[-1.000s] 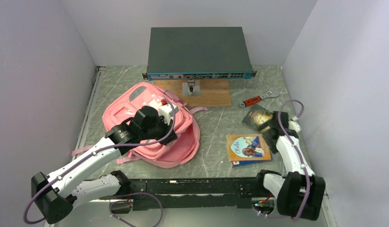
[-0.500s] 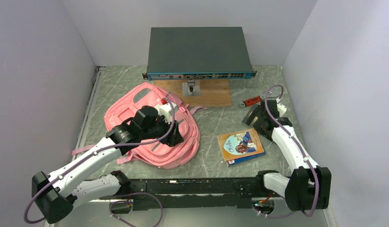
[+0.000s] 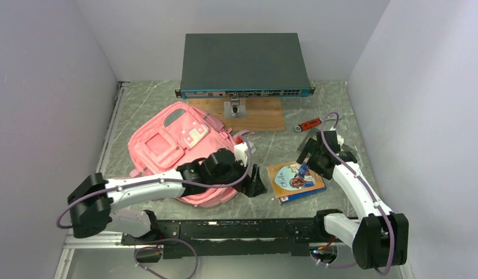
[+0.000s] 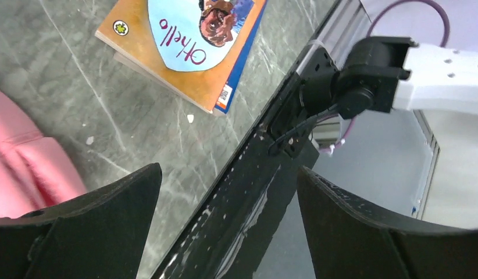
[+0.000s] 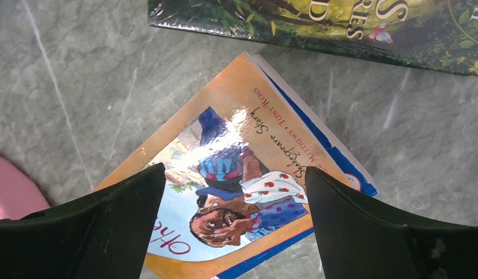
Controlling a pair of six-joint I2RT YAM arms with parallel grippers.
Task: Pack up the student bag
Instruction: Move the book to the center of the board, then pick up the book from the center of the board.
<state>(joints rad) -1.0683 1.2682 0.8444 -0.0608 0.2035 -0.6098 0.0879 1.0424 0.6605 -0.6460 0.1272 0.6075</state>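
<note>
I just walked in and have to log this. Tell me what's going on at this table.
Two robot arms are packing the pink student bag, which lies on the table. Neither holds anything. The right gripper hovers open over the Othello book, a dark-covered book just beyond it. The left gripper, also open, hangs well above the table between the bag and that book. Both books are outside the bag.
</note>
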